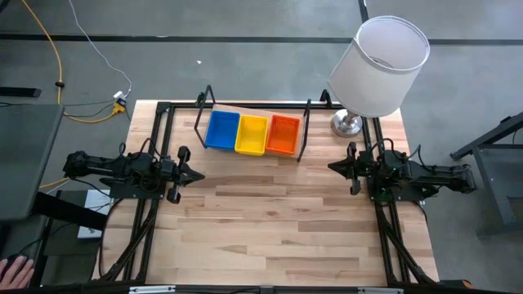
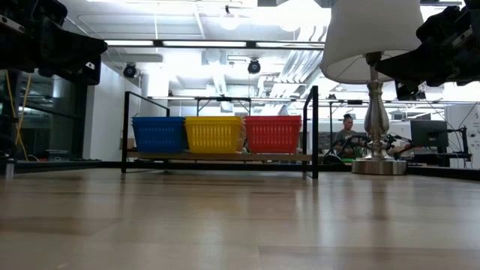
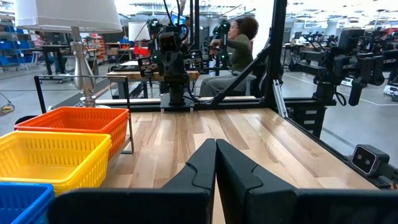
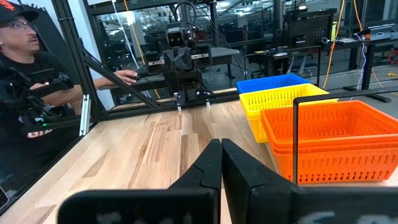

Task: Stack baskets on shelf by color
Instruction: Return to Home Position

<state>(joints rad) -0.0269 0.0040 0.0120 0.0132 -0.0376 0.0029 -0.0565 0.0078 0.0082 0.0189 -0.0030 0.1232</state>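
Three basket stacks sit side by side on the shelf (image 1: pixel 249 153) at the table's far side: blue (image 1: pixel 221 130) on the left, yellow (image 1: pixel 252 134) in the middle, orange-red (image 1: pixel 283 135) on the right. The low view shows blue (image 2: pixel 159 134), yellow (image 2: pixel 214 134) and orange-red (image 2: pixel 273 133) resting on the light-wood board inside the black wire frame. My left gripper (image 1: pixel 198 175) hovers shut over the table's left side, away from the shelf. My right gripper (image 1: pixel 333 167) hovers shut at the right side, next to the shelf's right end. Neither holds anything.
A lamp with a white shade (image 1: pixel 380 65) and a metal base (image 1: pixel 346 124) stands at the far right corner, just beyond the right gripper. People sit beyond the table's sides in the wrist views. Bare wood tabletop (image 1: pixel 270 229) spreads in front of the shelf.
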